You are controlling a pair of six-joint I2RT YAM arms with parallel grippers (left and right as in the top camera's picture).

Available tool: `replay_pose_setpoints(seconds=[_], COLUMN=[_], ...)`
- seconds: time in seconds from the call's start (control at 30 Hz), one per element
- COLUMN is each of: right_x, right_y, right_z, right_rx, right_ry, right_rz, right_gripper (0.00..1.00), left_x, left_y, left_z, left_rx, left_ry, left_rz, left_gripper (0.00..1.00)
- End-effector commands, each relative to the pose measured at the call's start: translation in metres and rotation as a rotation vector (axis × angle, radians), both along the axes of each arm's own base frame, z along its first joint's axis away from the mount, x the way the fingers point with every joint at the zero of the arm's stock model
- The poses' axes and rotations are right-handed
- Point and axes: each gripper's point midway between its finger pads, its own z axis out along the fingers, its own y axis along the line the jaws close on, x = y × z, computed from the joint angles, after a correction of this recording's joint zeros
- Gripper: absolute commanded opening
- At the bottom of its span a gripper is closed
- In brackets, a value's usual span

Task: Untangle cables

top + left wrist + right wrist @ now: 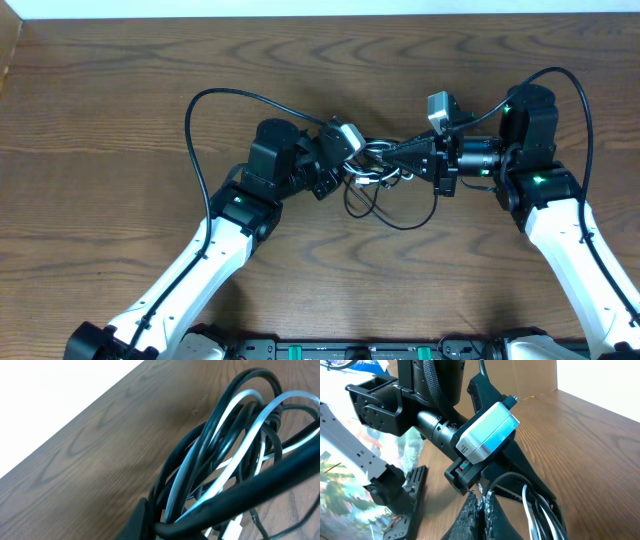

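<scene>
Overhead: cables (378, 172) knotted at centre, left gripper (352, 165) clamped shut on the bundle's left end, right gripper (392, 155) pinched shut on its right end — both equally near, long axis straight across between them, slack loops drooping toward the robot's side.

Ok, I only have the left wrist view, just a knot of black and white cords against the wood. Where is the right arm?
Observer: Directly opposite yours. Overhead, the right pincer reaches into the cables from the other side.
Operator: Open or shut?
Observer: Shut. In the right wrist view its pads sit pressed together, with white and black cords right beside them. I can't tell whether one is pinched.
Operator: Any slack lying loose?
Observer: Yes, one black loop spills out of the tangle onto the table, on the robot's side.
</scene>
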Motion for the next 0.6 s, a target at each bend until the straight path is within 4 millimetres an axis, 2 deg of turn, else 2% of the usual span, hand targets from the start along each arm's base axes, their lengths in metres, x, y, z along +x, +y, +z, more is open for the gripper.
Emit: replay_pose_setpoints(seconds=[0.0,0.07,0.13,0.27,0.37,0.57], right_x=[0.0,0.027,0.051,0.07,0.077,0.085], right_y=[0.0,-0.009,-0.024,-0.04,-0.051,-0.083], right_z=[0.005,-0.006,-0.017,-0.032,-0.043,-0.066], right_rx=[-0.005,-0.063,-0.105,-0.166,-0.211,-0.291], right_ry=[-0.016,0.058,0.132,0.176,0.204,0.28], right_rz=[-0.016,-0.19,-0.358,-0.512,-0.586,-0.725], right_gripper=[0.02,0.19,0.5,0.71,0.76,0.78], left_x=[0.003,0.003,0.002,0.001,0.002,0.005], left_y=[-0.002,-0.002,-0.001,0.0,0.001,0.008], left_z=[0.007,0.009,0.013,0.02,0.021,0.014], left_rx=[-0.008,-0.013,-0.022,-0.027,-0.026,0.007], left_ry=[-0.019,-0.023,-0.027,-0.042,-0.048,-0.032], left_rz=[-0.005,-0.004,0.0,0.003,0.011,0.051], left_gripper=[0.07,0.07,0.08,0.07,0.08,0.07])
